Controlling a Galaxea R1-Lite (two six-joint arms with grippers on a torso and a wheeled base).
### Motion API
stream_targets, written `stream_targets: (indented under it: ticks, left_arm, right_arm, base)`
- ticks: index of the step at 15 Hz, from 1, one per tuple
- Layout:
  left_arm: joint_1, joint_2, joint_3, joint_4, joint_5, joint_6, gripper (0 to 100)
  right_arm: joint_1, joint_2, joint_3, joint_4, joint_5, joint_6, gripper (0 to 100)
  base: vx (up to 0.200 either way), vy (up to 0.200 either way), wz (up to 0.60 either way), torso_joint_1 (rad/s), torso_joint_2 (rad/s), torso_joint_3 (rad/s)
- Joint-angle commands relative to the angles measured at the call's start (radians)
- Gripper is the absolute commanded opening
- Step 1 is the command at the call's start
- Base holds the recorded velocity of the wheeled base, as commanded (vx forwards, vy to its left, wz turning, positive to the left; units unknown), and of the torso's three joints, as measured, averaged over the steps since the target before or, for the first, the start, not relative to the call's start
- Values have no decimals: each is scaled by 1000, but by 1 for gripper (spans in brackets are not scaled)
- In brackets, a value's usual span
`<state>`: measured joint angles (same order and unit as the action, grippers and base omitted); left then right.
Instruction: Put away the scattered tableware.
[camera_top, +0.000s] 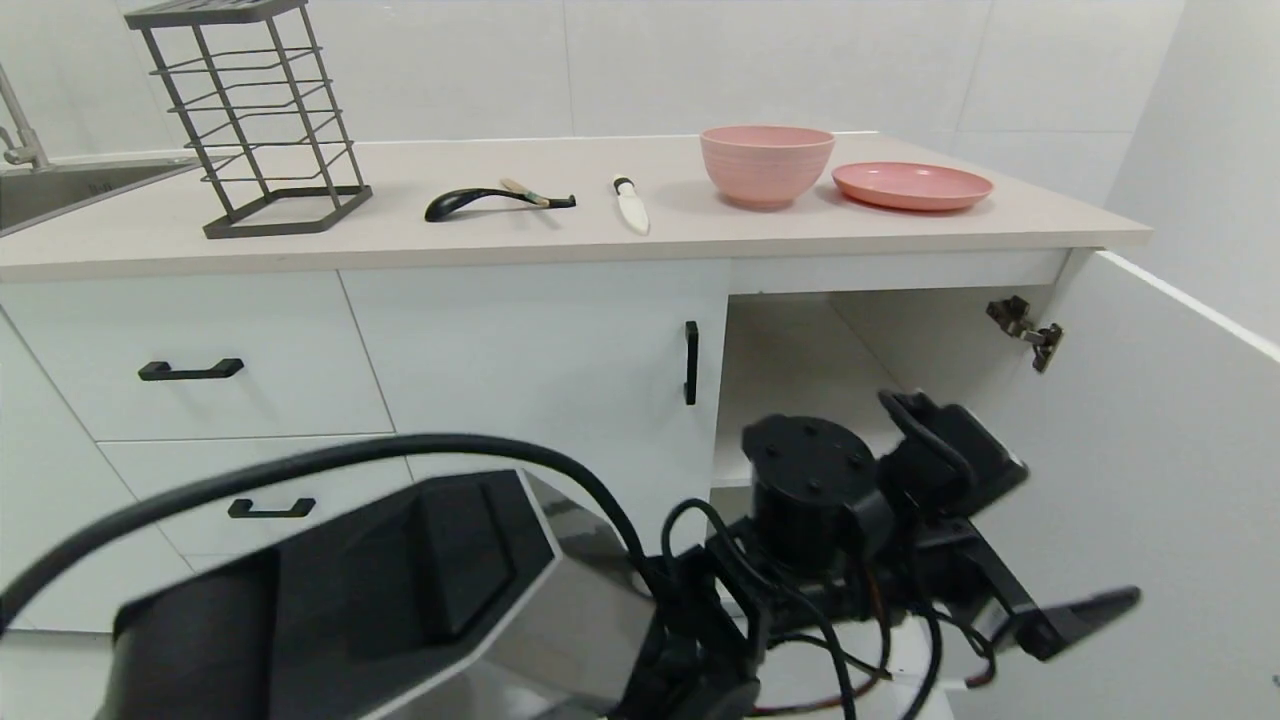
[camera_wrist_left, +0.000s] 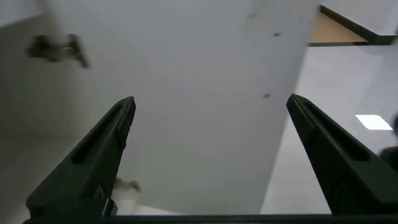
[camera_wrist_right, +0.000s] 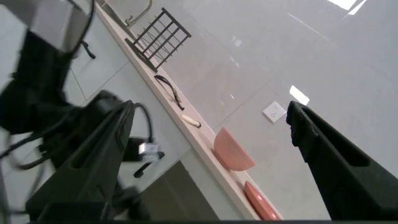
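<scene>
On the counter lie a black spoon, a small wooden-handled utensil across it, and a white-bladed knife. A pink bowl and a pink plate stand toward the right end. My left gripper hangs low in front of the open cabinet, open and holding nothing, facing the inside of the cabinet door. My right gripper is open and holds nothing, looking up from below at the bowl, plate, knife and spoon.
A black wire dish rack stands at the counter's left, beside a sink. The right cabinet is open, its door swung out to the right on a hinge. Drawers with black handles sit to the left.
</scene>
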<state>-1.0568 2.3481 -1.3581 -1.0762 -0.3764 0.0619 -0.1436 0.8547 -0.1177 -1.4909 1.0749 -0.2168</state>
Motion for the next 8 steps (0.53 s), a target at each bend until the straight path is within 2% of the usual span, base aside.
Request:
stream_targets:
  ticks: [1, 2, 5, 8]
  left_arm:
    - [109, -108, 63, 2, 2, -1, 100]
    - [150, -158, 111, -4, 1, 1, 100]
    - [221, -331, 266, -8, 1, 1, 100]
    - [337, -590, 458, -10, 2, 16, 100]
  right_arm:
    - [9, -55, 93, 1, 2, -3, 100]
    - [9, -63, 99, 3, 2, -1, 100]
    - [13, -114, 102, 61, 2, -3, 100]
    - [56, -249, 118, 270, 2, -6, 100]
  base:
    - [0, 0, 0, 0, 0, 0]
    - [0, 0, 0, 0, 0, 0]
    - [0, 0, 0, 0, 0, 0]
    - [0, 0, 0, 0, 0, 0]
